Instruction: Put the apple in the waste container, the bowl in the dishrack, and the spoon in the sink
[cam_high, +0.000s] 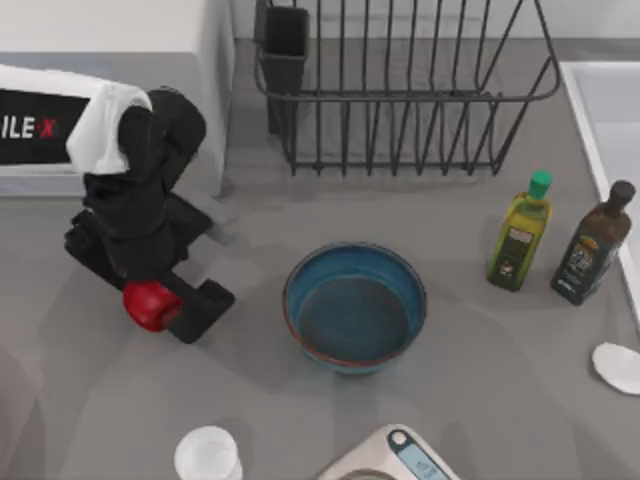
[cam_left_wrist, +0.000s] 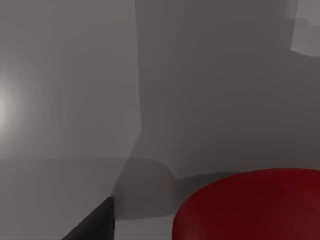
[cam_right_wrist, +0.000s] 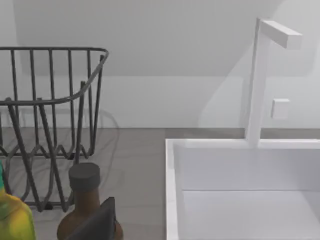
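1. Jaws of the left gripper (cam_high: 165, 300) are open around the apple (cam_high: 150, 305); one dark finger lies along the table to the apple's right, the other is hidden under the arm.
2. Left wrist view: the apple (cam_left_wrist: 250, 205) sits at the picture's edge, cut off, with one dark fingertip (cam_left_wrist: 97, 225) beside it. Grey surfaces behind cannot be identified.
3. Right gripper: a single dark fingertip (cam_right_wrist: 97, 222) shows in the right wrist view; whether its jaws are spread or pressed together cannot be told.
4. Bowl (cam_high: 355, 308): upright at table centre, well apart from the left gripper, with bare table all round it.
5. Dishrack (cam_high: 400, 90): at the far edge behind the bowl, cut off by the top of the picture; its cutlery cup (cam_high: 285, 40) stands at the left corner.
6. Sink (cam_high: 605, 120): at the right edge, mostly cut off. In the right wrist view its rim (cam_right_wrist: 172, 190) stands close beside the dark bottle (cam_right_wrist: 85, 205).
7. Green-capped bottle (cam_high: 520, 232) and dark bottle (cam_high: 595, 245): upright, side by side, between the bowl and the sink.
8. Spoon (cam_high: 618, 366): a white oval at the right edge, partly cut off.
9. Translucent cup (cam_high: 207, 456) and a scale (cam_high: 395, 460): at the near edge, both cut off.
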